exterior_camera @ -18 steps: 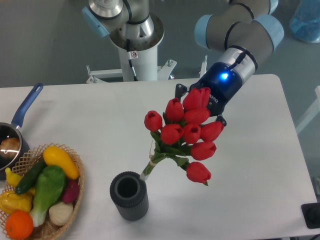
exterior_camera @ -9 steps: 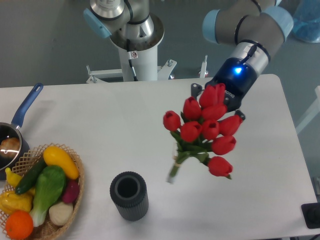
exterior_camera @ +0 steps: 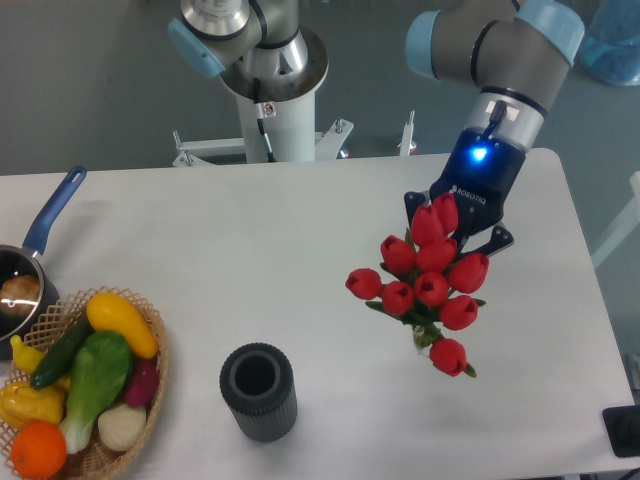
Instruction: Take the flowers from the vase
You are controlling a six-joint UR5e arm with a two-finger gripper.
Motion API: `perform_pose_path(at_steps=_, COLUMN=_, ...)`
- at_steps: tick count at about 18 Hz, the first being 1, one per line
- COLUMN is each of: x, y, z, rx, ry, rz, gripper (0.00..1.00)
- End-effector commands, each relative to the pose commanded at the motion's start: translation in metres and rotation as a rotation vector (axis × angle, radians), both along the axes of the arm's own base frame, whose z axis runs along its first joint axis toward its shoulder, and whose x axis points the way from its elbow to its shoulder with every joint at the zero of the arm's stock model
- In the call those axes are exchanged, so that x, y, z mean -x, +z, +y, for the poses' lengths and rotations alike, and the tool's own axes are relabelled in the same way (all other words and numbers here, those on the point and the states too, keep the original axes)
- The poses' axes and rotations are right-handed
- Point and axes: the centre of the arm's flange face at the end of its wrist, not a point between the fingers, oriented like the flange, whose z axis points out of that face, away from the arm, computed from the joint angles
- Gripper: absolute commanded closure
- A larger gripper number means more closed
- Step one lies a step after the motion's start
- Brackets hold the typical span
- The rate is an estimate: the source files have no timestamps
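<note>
The flowers (exterior_camera: 428,283), a bunch of red tulip buds with green leaves, hang in the air over the right part of the white table, clear of the vase. My gripper (exterior_camera: 458,228) is shut on the bunch from above and behind; the buds hide most of its fingers. The vase (exterior_camera: 258,391), a dark ribbed cylinder with a thick rim, stands upright and empty near the table's front edge, well to the left of the flowers.
A wicker basket (exterior_camera: 148,385) of toy vegetables sits at the front left. A blue-handled pan (exterior_camera: 42,233) is at the left edge. The robot's base (exterior_camera: 270,70) stands behind the table. A dark object (exterior_camera: 625,430) is at the front right corner.
The gripper has carried the flowers to the right and away from the vase; the stems, earlier trailing near the vase, now hang clear of it. The vase has not moved.
</note>
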Motion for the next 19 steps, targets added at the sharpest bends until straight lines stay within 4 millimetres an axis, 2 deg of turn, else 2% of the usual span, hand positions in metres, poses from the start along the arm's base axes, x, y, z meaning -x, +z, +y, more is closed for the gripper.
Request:
perform_pose_path(at_steps=5, x=0.006, y=-0.003, z=-0.006, rx=0.145, ry=0.06, rz=0.027, gripper=1.0)
perform_pose_path(at_steps=9, x=0.013, y=0.008, z=-0.008, rx=0.241, ry=0.099, rz=0.082, gripper=1.0)
perform_pose_path(at_steps=13, x=0.007, y=0.037, z=0.014, rx=0.349, ry=0.093, rz=0.155, gripper=1.0)
perform_pose_path(at_steps=18, x=-0.002, y=0.041, z=0.025, rx=0.451, ry=0.098, rz=0.198, gripper=1.0)
perform_pose_path(at_steps=19, x=-0.007, y=0.036, z=0.028, rx=0.532, ry=0.109, rz=0.221, gripper=1.0)
